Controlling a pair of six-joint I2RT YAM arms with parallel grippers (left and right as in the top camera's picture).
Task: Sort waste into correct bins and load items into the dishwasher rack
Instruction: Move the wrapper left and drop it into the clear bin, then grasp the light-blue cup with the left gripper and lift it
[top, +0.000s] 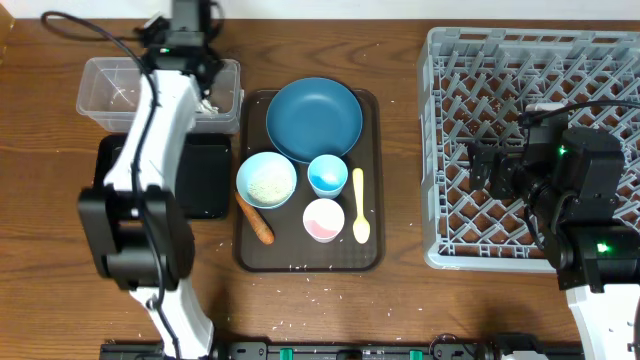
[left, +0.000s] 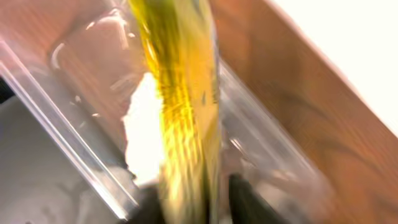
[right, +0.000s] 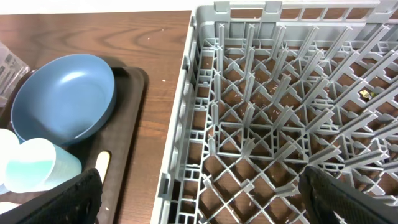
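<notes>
Wooden worktop (top: 400, 60), seen from above. At upper left the left pincer (top: 205, 92) is held over the clear tub (top: 105, 90), where crumpled tissue (left: 144, 134) lies; a yellow wrapper is between its jaws, but whether they are open cannot be told, the wrist view being blurred. Waste is best released low, within the walls. At right, the right pincer (right: 200, 198) is spread wide, empty, above the dishwasher rack (right: 205, 81).

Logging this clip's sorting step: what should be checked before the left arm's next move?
1. Left hand above clear plastic rectangular tub: ok.
2. Left hand's jaws open: cannot tell, wrist view blurred.
3. Crumpled white tissue inside tub: ok.
4. Right hand open, empty, over large grey plastic dishwasher rack: ok.
5. Orange-brown carrot-like stick binned: not ok, lies on dark brown serving tray.
</notes>
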